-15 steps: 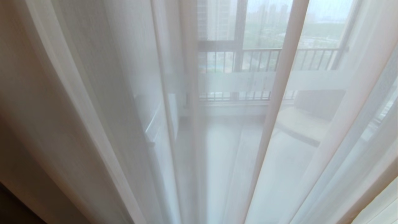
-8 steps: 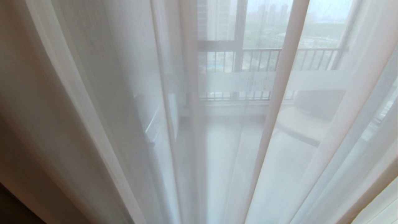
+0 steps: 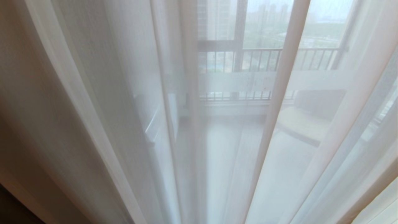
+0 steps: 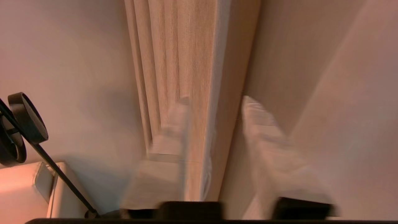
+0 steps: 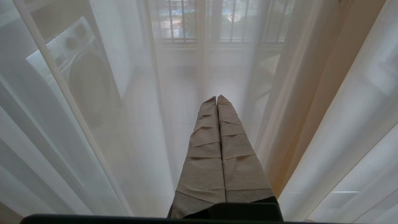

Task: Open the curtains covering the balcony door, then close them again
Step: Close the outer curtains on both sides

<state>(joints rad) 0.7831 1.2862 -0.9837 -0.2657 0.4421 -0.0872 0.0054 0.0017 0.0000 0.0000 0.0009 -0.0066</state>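
White sheer curtains (image 3: pixel 124 93) hang in folds across the whole head view. The balcony door (image 3: pixel 245 81) shows dimly through them by its frosted white stripe. Neither arm appears in the head view. In the left wrist view my left gripper (image 4: pixel 216 102) is open and blurred, its taped fingers (image 4: pixel 264 137) spread either side of a pleated beige drape (image 4: pixel 192 77); I cannot tell whether they touch it. My right gripper (image 5: pixel 216 97) is shut on nothing, its fingertips pointing at the sheers (image 5: pixel 140 130), with a beige drape fold (image 5: pixel 311 109) beside it.
Behind the sheers stand a black-framed window with a barred railing (image 3: pixel 264 59) and a washing machine (image 5: pixel 84 81). In the left wrist view a black round-headed stand (image 4: pixel 28 118) and a white object (image 4: pixel 25 189) sit against a plain wall (image 4: pixel 77 62).
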